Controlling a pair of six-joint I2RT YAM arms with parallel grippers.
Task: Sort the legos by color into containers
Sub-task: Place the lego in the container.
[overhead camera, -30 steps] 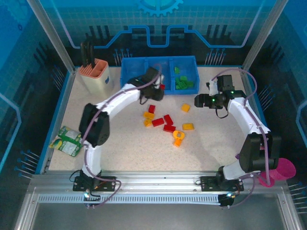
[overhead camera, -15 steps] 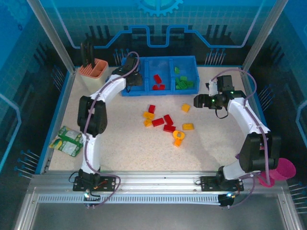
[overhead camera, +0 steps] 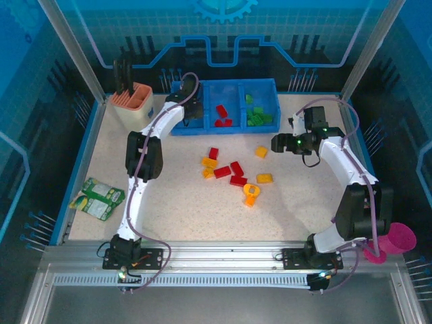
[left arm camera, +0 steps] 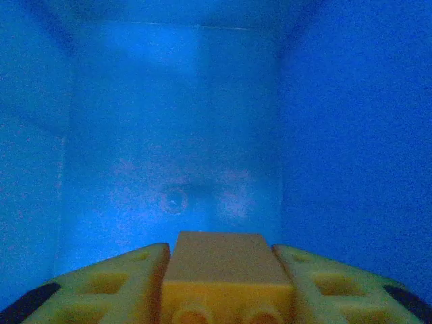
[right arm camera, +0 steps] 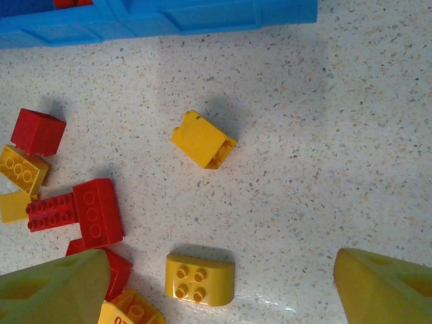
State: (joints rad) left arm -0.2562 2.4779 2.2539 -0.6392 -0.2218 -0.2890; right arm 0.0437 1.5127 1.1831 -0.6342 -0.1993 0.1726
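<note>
Yellow fingers (left arm camera: 135, 277) of the left gripper (left arm camera: 219, 253) are clamped on a yellow brick (left arm camera: 226, 277), stud side toward the wrist camera. The brick is held inside the left compartment of the blue tray (left arm camera: 337, 135). The middle compartment holds red bricks (overhead camera: 221, 115); the right compartment holds green bricks (overhead camera: 256, 115). The right gripper (right arm camera: 221, 260) hangs above the speckled table (right arm camera: 324, 169), fingers spread wide with nothing between them. Below it lies a rounded yellow brick (right arm camera: 199, 278). A second yellow brick (right arm camera: 202, 140) rests on its side, nearer the tray. Loose red bricks (right arm camera: 94, 212) cluster at the left of the wrist view — all on the table, apart from the tray.
</note>
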